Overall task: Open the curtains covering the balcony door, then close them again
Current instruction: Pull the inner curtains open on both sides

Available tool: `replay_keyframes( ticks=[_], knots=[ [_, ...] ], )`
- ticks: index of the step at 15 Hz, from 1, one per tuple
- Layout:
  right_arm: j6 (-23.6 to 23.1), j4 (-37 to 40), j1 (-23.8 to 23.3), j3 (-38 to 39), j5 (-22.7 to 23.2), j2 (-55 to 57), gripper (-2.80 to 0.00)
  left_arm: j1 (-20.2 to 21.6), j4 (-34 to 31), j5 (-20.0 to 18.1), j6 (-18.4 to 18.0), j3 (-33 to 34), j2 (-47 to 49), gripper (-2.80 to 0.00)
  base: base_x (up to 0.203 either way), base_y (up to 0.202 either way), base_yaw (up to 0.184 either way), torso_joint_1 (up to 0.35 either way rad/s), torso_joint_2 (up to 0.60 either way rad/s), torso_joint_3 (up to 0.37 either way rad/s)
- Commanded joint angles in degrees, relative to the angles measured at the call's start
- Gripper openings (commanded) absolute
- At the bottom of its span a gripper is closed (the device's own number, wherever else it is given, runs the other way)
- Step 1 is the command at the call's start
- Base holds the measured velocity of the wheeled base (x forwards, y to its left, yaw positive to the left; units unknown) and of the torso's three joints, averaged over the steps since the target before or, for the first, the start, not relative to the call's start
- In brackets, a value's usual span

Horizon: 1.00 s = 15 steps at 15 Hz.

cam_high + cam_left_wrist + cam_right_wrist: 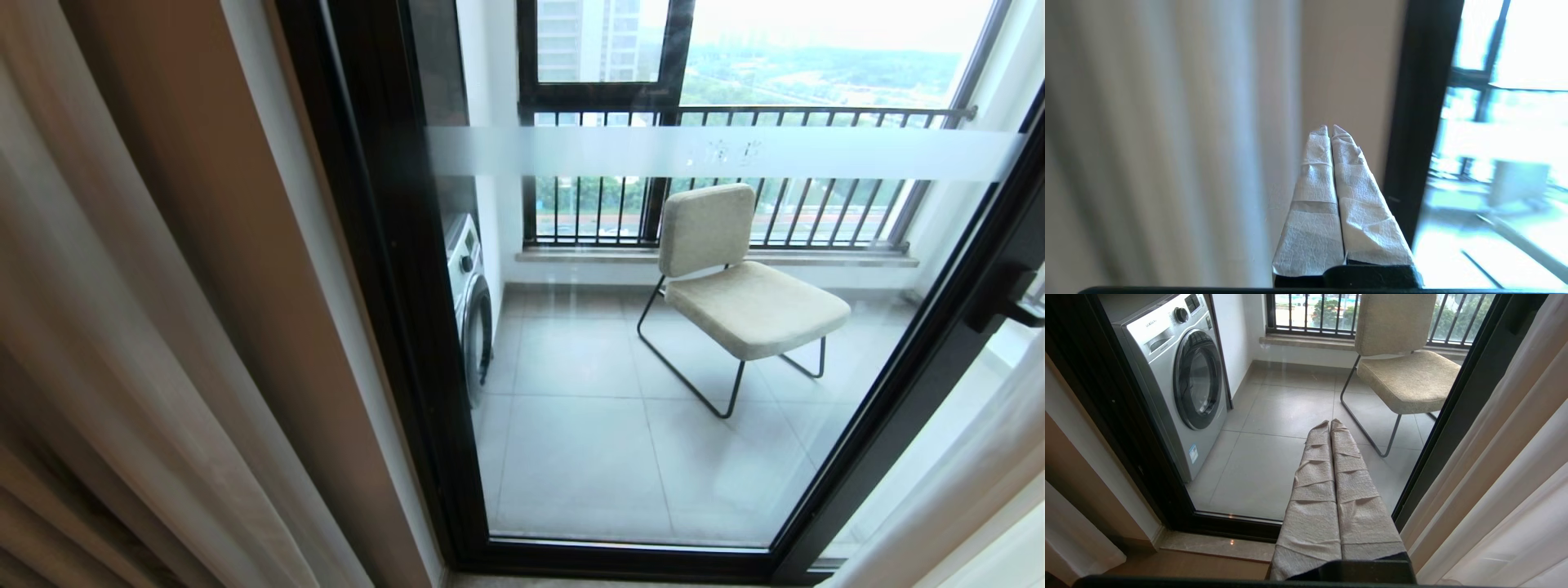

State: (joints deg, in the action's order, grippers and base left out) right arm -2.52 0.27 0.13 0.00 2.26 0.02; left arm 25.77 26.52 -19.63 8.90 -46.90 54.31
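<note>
Balcony door [653,367]: dark-framed glass with a frosted band, uncovered across the middle of the head view.
Curtains [106,343]: drawn aside, cream folds at the left, sheer at the right edge.
Washing machine [1180,379]: behind the glass, left of the chair [1404,367].
Left gripper [1329,130]: pressed together, empty, just beside the left curtain.
Right gripper [1329,424]: pressed together, empty, low, pointing at the glass.

beige chair [739,282], washing machine [1180,375] on grey tiled floor [588,441] (daylit); barred window [735,175] behind.
</note>
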Motion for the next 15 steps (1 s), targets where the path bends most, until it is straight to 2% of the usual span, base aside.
replay_keyframes(
  ticks=[1,2,3,4,7,9,15],
  knots=[
    [0.0,0.0,0.0,0.0,0.0,0.0,-2.80,-14.5,-6.5,2.5,-2.1,0.3,-1.3,-2.80,0.000,0.000,0.000,0.000,0.00,0.000],
    [0.0,0.0,0.0,0.0,0.0,0.0,-2.80,-20.2,-11.6,5.8,-4.3,0.5,-2.6,-2.80,0.000,0.000,0.000,0.000,0.00,0.000],
    [0.0,0.0,0.0,0.0,0.0,0.0,-2.80,-23.9,-15.9,9.7,-6.4,1.3,-4.9,-2.80,0.000,0.000,0.000,0.000,0.00,0.000],
    [0.0,0.0,0.0,0.0,0.0,0.0,-2.80,-25.6,-18.0,12.1,-7.9,3.1,-7.5,-2.80,0.000,0.000,0.000,0.000,0.00,0.000],
    [0.0,0.0,0.0,0.0,0.0,0.0,-2.80,-21.8,-19.5,13.5,-9.1,10.0,-13.5,-2.80,0.000,0.000,0.000,0.000,0.00,0.000],
    [0.0,0.0,0.0,0.0,0.0,0.0,-2.80,-20.8,-19.6,13.6,-9.1,16.6,-18.8,-2.80,0.000,0.000,0.000,0.000,0.00,0.000],
    [0.0,0.0,0.0,0.0,0.0,0.0,-2.80,-22.3,-19.6,14.0,-9.1,40.1,-38.3,-2.80,0.000,0.000,0.000,0.000,0.00,0.000]
  ],
)
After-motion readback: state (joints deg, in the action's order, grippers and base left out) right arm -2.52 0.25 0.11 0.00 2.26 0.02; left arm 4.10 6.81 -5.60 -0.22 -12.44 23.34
